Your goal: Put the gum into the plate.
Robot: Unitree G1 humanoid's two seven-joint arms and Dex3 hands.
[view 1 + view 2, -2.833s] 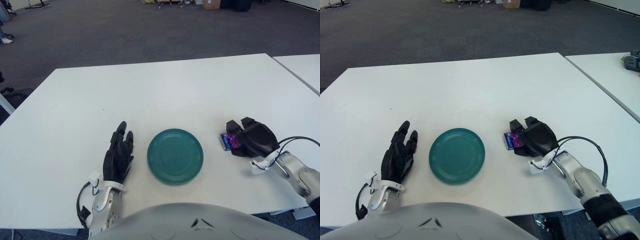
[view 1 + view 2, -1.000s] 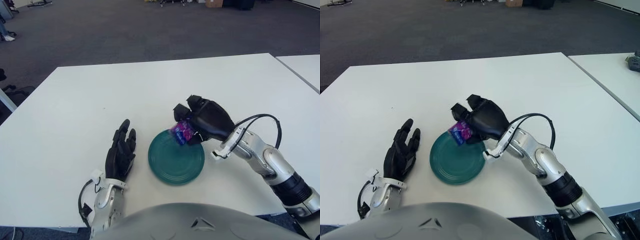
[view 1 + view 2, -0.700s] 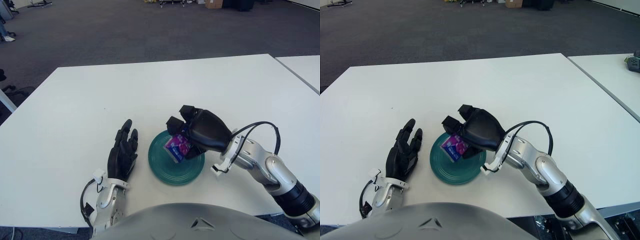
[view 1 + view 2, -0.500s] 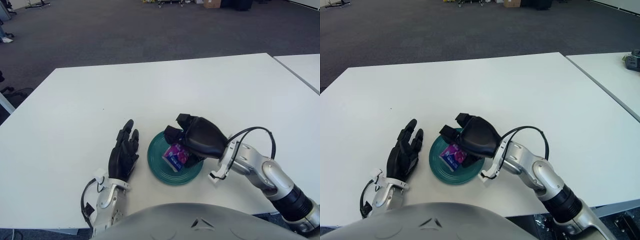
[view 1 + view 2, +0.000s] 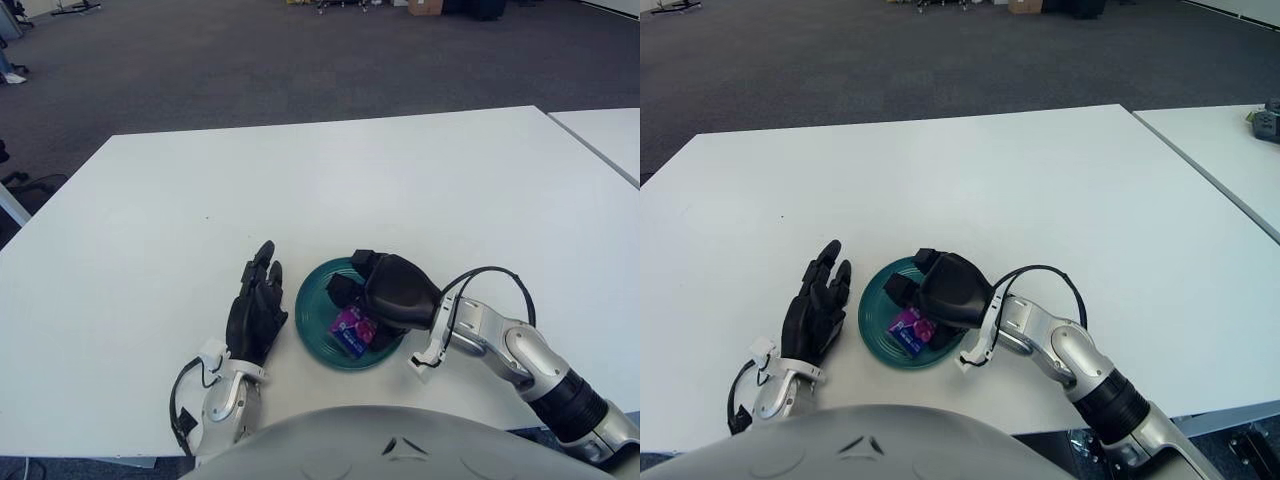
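Grey carpet stretches behind a wide white bench (image 5: 400,180), with a second white surface just visible at the right edge. Near the bench's front edge sits a teal plate (image 5: 318,303), and the right hand (image 5: 392,292) is down over it, its fingers (image 5: 342,290) curled around a purple-and-blue pack of gum (image 5: 353,331). The gum is inside the plate's rim, low over the plate's floor; whether it already touches the plate cannot be told. The left hand (image 5: 255,312) shows just left of the plate, fingers straight and together, holding nothing. The step in hand looks like the release, so the task seems nearly done. The main risk is the letting go: if the fingers open while the pack is tilted, it could tip or slide toward the near rim and off the plate; a finger snagging the wrapper on the way up could drag the gum out again. The black palm also covers much of the plate, so pressing down could nudge or tilt it toward the bench's front edge, which is close. Behind the plate and to its right the bench offers plenty of room for the right hand to lift away, while the left side is crowded by the idle hand.
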